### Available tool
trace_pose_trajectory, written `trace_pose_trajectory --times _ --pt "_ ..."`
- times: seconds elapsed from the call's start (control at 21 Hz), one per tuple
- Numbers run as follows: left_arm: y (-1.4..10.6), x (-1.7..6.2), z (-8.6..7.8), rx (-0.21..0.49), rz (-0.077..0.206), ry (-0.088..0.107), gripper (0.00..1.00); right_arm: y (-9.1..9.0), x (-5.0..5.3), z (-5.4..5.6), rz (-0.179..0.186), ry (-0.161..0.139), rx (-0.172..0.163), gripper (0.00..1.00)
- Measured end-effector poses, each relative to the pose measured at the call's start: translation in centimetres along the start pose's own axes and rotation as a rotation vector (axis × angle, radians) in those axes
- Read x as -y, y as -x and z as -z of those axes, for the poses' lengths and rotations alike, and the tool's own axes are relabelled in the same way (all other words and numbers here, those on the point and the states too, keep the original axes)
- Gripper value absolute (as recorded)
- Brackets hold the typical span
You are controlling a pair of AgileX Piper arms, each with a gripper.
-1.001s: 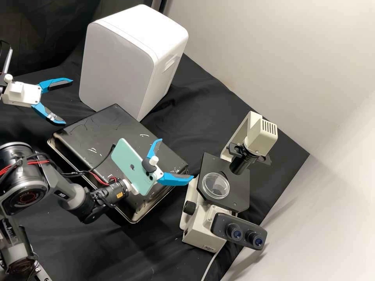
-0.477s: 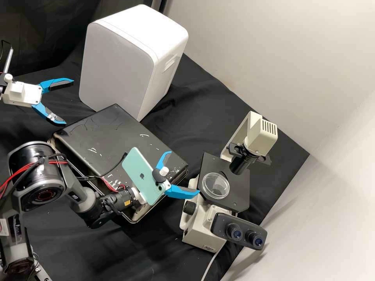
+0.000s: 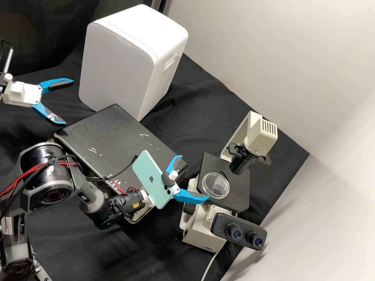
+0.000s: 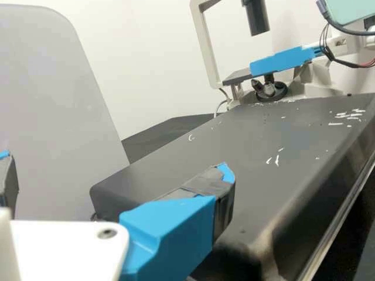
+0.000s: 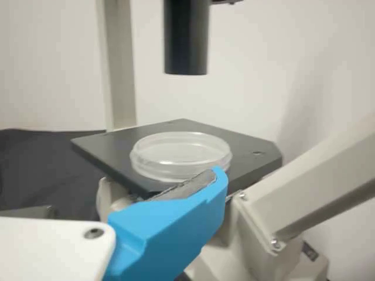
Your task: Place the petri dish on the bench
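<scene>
A clear petri dish (image 3: 216,184) lies flat on the black stage (image 3: 238,197) of a beige microscope at the right. My right gripper (image 3: 193,178) stands open just left of the stage, its lower fingertip at the stage's edge and nothing between the fingers. In the right wrist view the petri dish (image 5: 180,153) sits close ahead under the dark objective tube (image 5: 186,35), with one blue finger (image 5: 176,225) below its near rim. My left gripper (image 3: 67,101) hangs open at the far left, above the black cloth.
An upturned dark metal tray (image 3: 109,136) lies between the arms, seen close in the left wrist view as the tray (image 4: 293,152). Behind it stands a tall white box (image 3: 131,54). The microscope's eyepieces (image 3: 244,234) jut toward the bench front. A pale wall bounds the right.
My right arm has swung right across the tray's corner, bringing its open gripper up to the stage's left edge. The left gripper and the dish have stayed put.
</scene>
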Motion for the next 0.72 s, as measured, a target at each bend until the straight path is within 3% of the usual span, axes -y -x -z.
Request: trace_pose_trajectory --times 0.24,0.52,0.72 --pt "-0.1 0.23 -0.1 0.021 0.011 -0.005 1.00 -0.3 -0.4 -0.1 -0.027 -0.011 0.018 1.00" --pt "-0.1 0.29 0.0 0.020 0.014 0.010 1.00 -0.7 -0.7 0.0 -0.042 -0.012 0.020 1.00" --pt "-0.2 0.33 0.0 0.020 0.016 0.011 1.00 -2.0 -0.9 -0.4 -0.064 0.006 0.037 1.00"
